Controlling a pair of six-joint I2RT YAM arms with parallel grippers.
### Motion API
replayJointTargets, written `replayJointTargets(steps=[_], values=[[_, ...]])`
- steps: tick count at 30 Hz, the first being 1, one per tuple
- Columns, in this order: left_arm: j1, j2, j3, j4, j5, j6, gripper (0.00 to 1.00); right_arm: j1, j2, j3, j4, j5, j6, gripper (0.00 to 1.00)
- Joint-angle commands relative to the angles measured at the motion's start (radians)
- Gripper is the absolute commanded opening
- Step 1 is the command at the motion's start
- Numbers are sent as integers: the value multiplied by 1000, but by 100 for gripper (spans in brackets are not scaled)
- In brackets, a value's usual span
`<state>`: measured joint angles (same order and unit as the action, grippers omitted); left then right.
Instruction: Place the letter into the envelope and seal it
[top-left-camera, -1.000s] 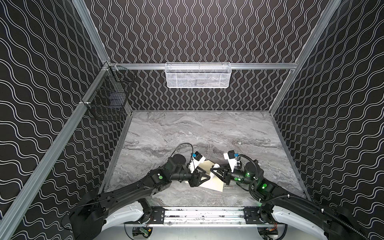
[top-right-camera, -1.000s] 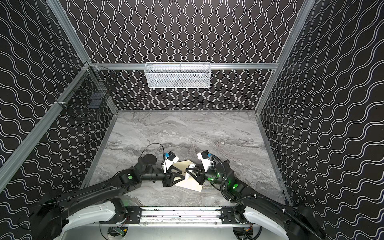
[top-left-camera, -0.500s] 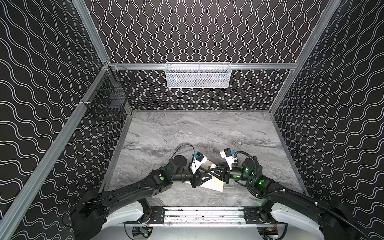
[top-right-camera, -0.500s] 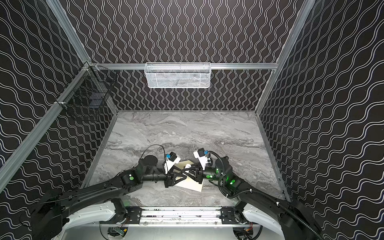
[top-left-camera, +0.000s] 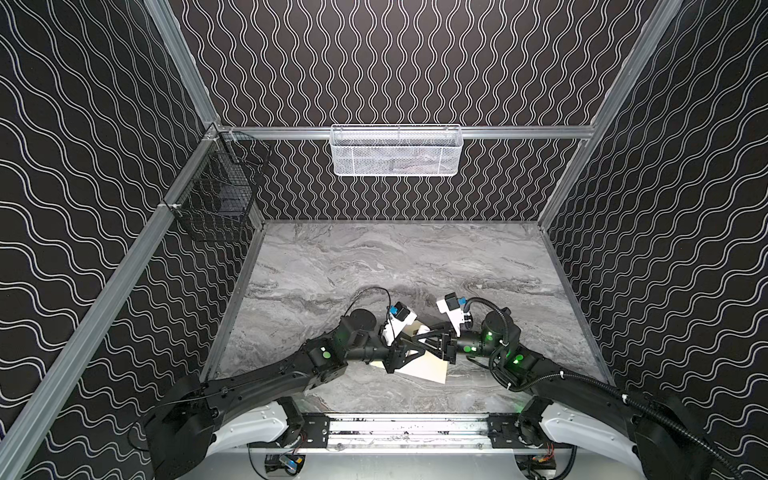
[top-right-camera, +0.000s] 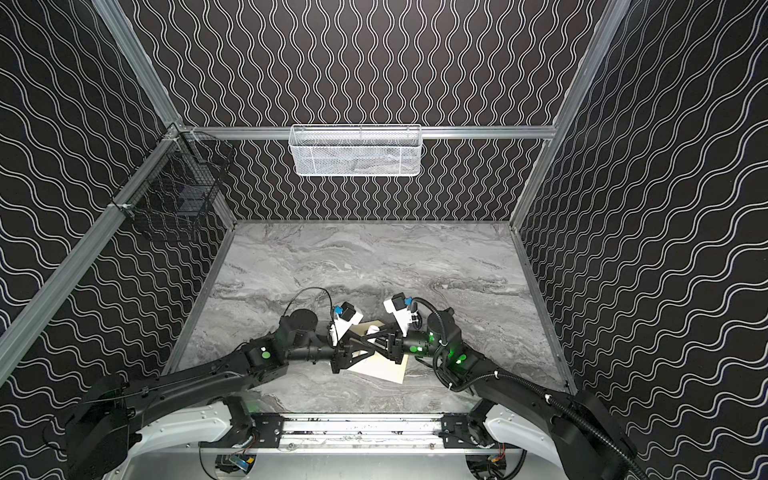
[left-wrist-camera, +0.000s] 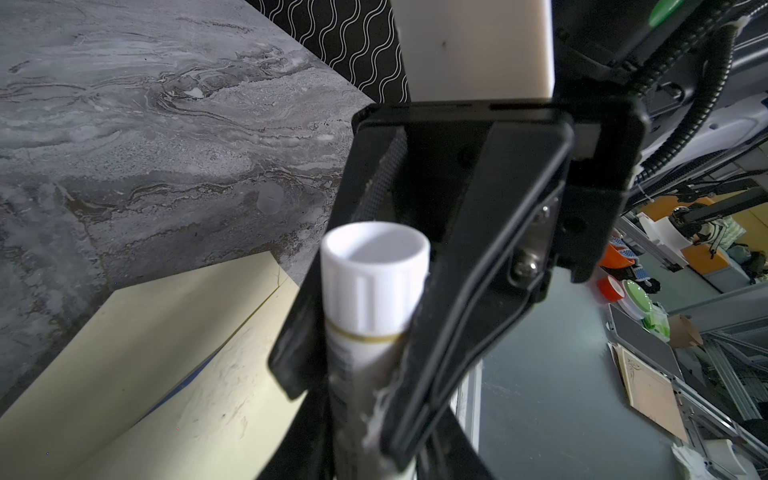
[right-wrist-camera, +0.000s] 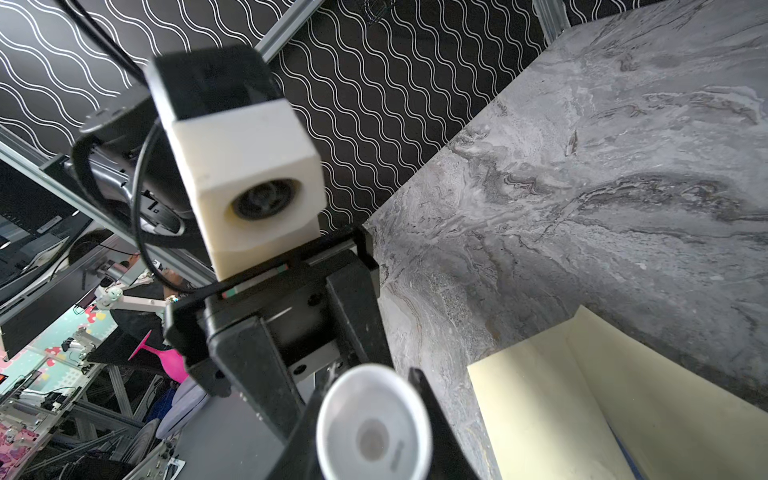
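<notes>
The cream envelope (top-left-camera: 426, 370) (top-right-camera: 384, 370) lies flat near the table's front edge, flap open (left-wrist-camera: 145, 353) (right-wrist-camera: 582, 395). Of the letter only a thin blue edge (left-wrist-camera: 187, 380) shows, inside the envelope's mouth. Both grippers meet well above the envelope around a white capped tube (left-wrist-camera: 372, 286) (top-left-camera: 423, 330), which stands tilted. In the left wrist view my right gripper (top-left-camera: 415, 340) (right-wrist-camera: 370, 415) is shut on the tube near its ridged cap. Lower down, my left gripper (top-left-camera: 417, 349) (left-wrist-camera: 365, 419) has its blurred jaws against the tube's body.
The table top (top-left-camera: 395, 266) is grey marble, closed in by patterned walls. A white mesh basket (top-left-camera: 395, 151) hangs on the back wall and a black wire basket (top-left-camera: 218, 199) on the left wall. A metal rail (top-left-camera: 407, 428) runs along the front.
My right gripper has moved the tube slightly leftward, toward the left gripper. The left jaws have closed in around the tube's body. The envelope has not moved.
</notes>
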<state>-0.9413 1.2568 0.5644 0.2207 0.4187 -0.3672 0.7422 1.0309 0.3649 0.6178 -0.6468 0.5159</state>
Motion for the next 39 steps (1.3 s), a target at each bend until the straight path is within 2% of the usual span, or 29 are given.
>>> replayJointTargets(steps=[1,7,8,11,16,20,23,28,32,39], values=[[-1,2,18,23,-23,-17,25,2,9,17,31,-33,7,0],[-1,-6,13,25,-43,-30,17,2,26,27,28,-40,15,0],[-1,-9,8,23,-54,-34,16,2,26,29,24,-42,16,3],[-1,-27,-19,11,-83,-58,13,-11,3,29,-28,-30,-14,28],[25,-79,-131,-5,-133,-123,8,-132,-22,6,-89,24,-36,49],[86,-70,-166,-49,-94,-155,5,-219,56,46,-157,30,-42,50],[135,-70,-191,-79,-62,-201,4,-253,143,117,-277,42,-77,51],[186,-41,-182,-191,-37,-228,2,-280,295,190,-335,26,-105,53],[217,9,-188,-204,2,-235,1,-291,409,253,-373,-26,-121,54],[229,93,-193,-181,5,-230,0,-291,493,298,-432,-11,-164,57]])
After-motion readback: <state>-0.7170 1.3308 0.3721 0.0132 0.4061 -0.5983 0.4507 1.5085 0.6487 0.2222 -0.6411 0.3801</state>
